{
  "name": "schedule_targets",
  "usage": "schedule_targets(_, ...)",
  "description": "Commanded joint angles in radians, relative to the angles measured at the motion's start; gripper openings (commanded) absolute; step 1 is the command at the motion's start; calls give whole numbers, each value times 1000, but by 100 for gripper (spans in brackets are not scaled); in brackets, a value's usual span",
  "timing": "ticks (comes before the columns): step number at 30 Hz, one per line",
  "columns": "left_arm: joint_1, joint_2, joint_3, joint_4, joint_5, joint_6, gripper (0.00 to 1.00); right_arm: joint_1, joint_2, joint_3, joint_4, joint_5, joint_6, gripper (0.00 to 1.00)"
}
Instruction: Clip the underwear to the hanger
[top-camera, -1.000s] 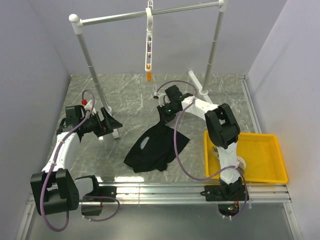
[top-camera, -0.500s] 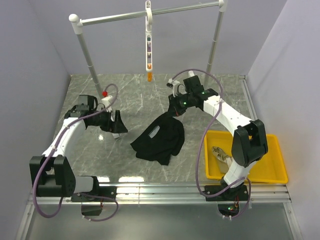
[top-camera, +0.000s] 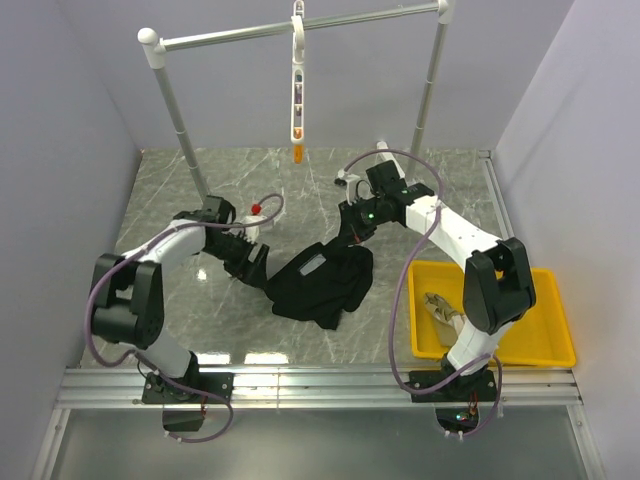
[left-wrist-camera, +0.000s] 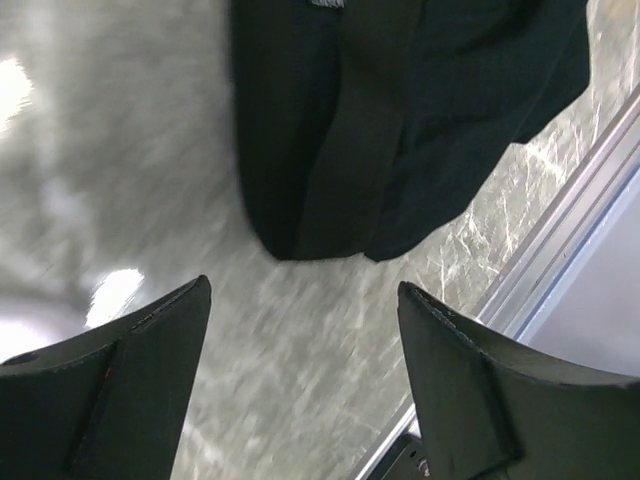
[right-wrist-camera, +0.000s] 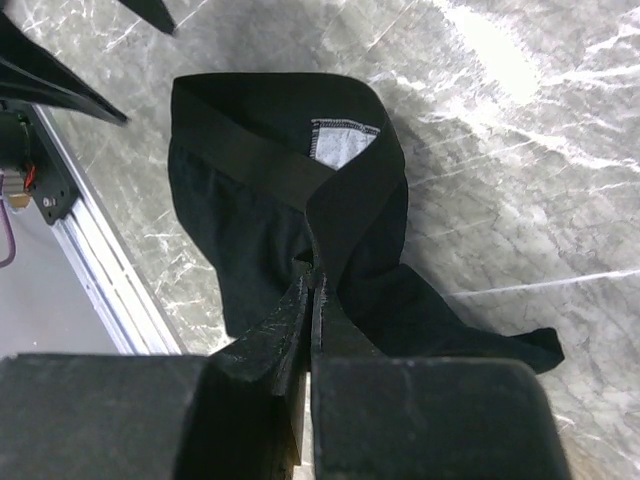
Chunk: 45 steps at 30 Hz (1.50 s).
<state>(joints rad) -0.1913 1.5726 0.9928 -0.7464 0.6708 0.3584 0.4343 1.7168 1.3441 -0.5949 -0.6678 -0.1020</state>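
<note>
The black underwear (top-camera: 322, 282) lies bunched on the marble floor at the centre. My right gripper (top-camera: 352, 232) is shut on its waistband at the upper right edge; the right wrist view shows the jaws pinched on the black fabric (right-wrist-camera: 300, 190) at the gripper (right-wrist-camera: 314, 272). My left gripper (top-camera: 262, 266) is open and empty just left of the underwear, which fills the top of the left wrist view (left-wrist-camera: 400, 120); the gripper (left-wrist-camera: 305, 300) hovers over bare floor. The white hanger (top-camera: 297, 80) with an orange clip (top-camera: 297, 152) at its bottom hangs vertically from the rail.
A white rail frame (top-camera: 300, 28) stands at the back, with legs at left (top-camera: 185, 140) and right (top-camera: 425, 95). A yellow tray (top-camera: 427, 346) holding a beige cloth (top-camera: 440, 310) sits at the right. A metal rail (top-camera: 320, 385) runs along the near edge.
My left gripper has swung right and down to the underwear's left edge. My right gripper has stayed shut on the underwear, which has shifted slightly.
</note>
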Motion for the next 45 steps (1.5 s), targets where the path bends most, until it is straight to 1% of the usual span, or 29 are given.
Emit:
schedule_targets(1,-46,58,40,13,-7,21,80,-5,-65,-13,-11,-19,-8,0)
schedule_targets(4,-56,107,35,41,-31,-2,77,-6,-75,-17,-16,-21,-5,0)
schedule_targets(6,-59,130,41,56,-28,-12,72,-6,-83,-22,-19,-26,-5,0)
schedule_targets(7,-59,151,46,58,-20,-13,65,-9,-85,-23,-19,-27,-5,0)
schedule_targets(8,-59,158,49,62,-11,-16,61,-9,-88,-25,-22,-29,-4,0)
schedule_targets(11,-59,162,59,87,22,-25,53,-16,-97,-28,-23,-35,-2,0)
schedule_targets(13,-59,150,63,102,41,-35,45,-19,-102,-28,-26,-39,-1,0)
schedule_targets(14,-59,145,63,110,44,-36,36,-20,-106,-28,-29,-38,-1,0)
schedule_targets(15,-59,129,63,117,49,-36,32,-23,-108,-28,-31,-38,-1,0)
schedule_targets(16,-59,122,63,119,49,-35,23,-29,-111,-28,-31,-36,-2,0)
schedule_targets(17,-59,112,66,116,43,-32,3,-35,-118,-26,-36,-33,-2,0)
schedule_targets(18,-54,86,66,107,38,-21,1,-40,-121,-26,-40,-32,-4,0)
schedule_targets(20,-43,51,63,96,27,0,0,-66,-141,-23,-51,-32,-11,0)
schedule_targets(26,38,-117,70,56,3,31,0,-164,-186,4,-77,-32,-25,0)
schedule_targets(27,53,-169,72,59,-7,33,0,-175,-192,7,-77,-27,-27,0)
schedule_targets(29,61,-224,67,82,-34,36,0,-196,-203,27,-72,-12,-33,0)
schedule_targets(30,65,-277,64,94,-40,39,0,-227,-204,38,-68,-15,-30,0)
schedule_targets(33,67,-362,53,125,-51,33,0,-261,-204,82,-75,-45,-18,0)
schedule_targets(35,67,-388,50,121,-43,37,0,-261,-212,92,-94,-52,-31,0)
schedule_targets(39,67,-430,67,10,4,89,0,-259,-240,52,-124,-56,-51,0)
schedule_targets(40,67,-440,67,5,3,96,0,-258,-247,31,-128,-52,-64,0)
schedule_targets(42,67,-468,56,45,-16,70,0,-261,-276,4,-102,-30,-55,0)
schedule_targets(43,69,-474,50,67,-46,51,0,-259,-286,-12,-82,-23,-44,0)
schedule_targets(45,73,-468,52,108,-60,13,0,-259,-286,-10,-25,-12,-7,0)
